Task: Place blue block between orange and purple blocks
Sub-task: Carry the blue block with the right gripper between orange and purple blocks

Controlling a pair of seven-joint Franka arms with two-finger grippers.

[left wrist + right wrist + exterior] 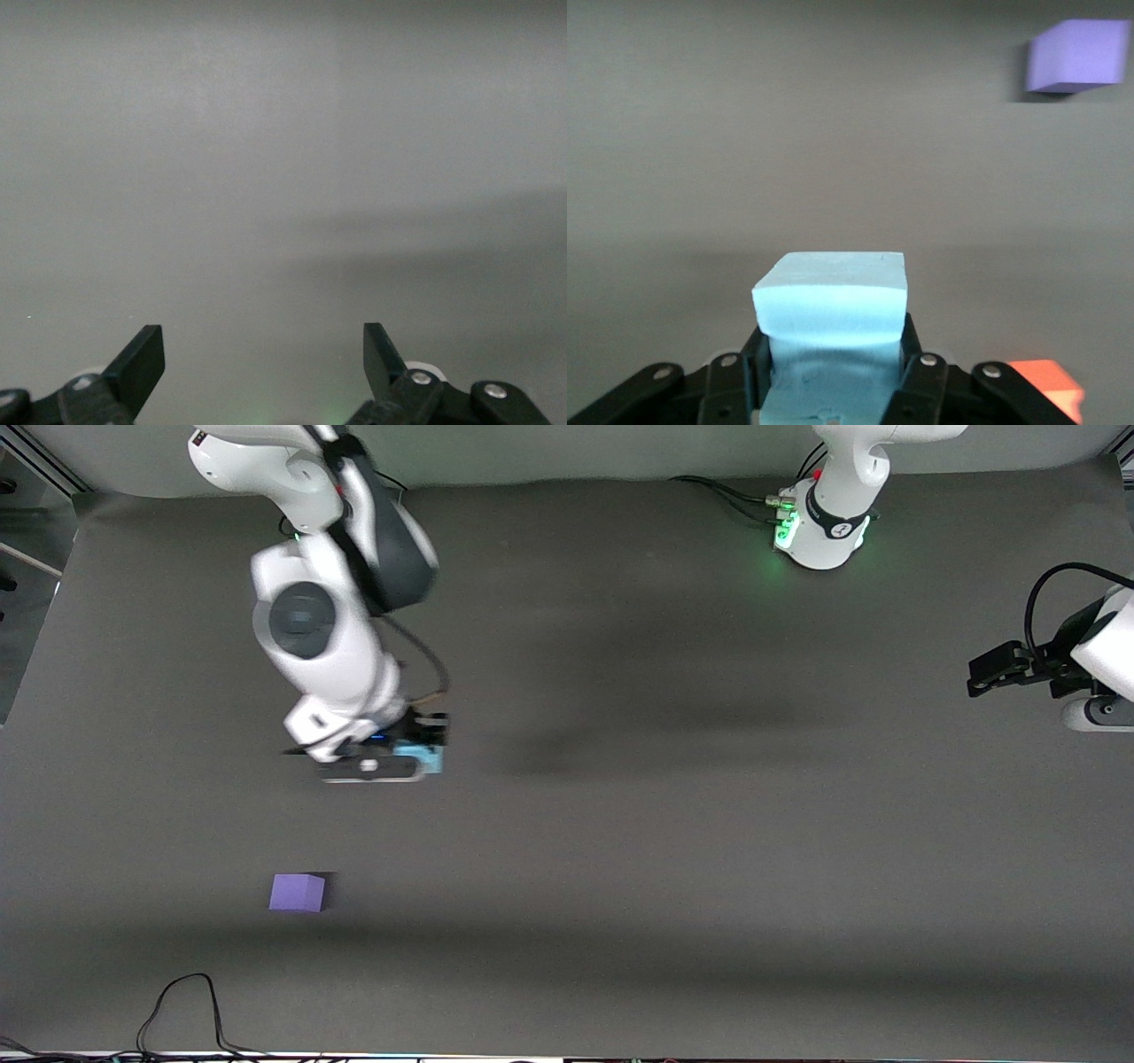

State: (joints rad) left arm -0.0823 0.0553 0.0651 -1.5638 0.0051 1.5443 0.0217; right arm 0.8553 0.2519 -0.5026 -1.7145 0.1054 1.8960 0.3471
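1. I'm clamping my right gripper (833,376) on the blue block (831,297), carrying it over the table (673,850) toward the right arm's end.
2. My left gripper (264,354) is waiting, fingers apart, at the left arm's edge.
3. Grasp done; placing left. The purple block (298,892) is sitting nearer the front edge; the orange block (1045,385) is peeking beside my fingers.
4. I'm reading no writing anywhere.

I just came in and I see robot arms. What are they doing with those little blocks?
The right gripper is shut on the blue block, over the table. The purple block sits on the table, nearer the front camera. A bit of the orange block peeks out beside the gripper in the right wrist view. The left gripper waits open at the left arm's end of the table.
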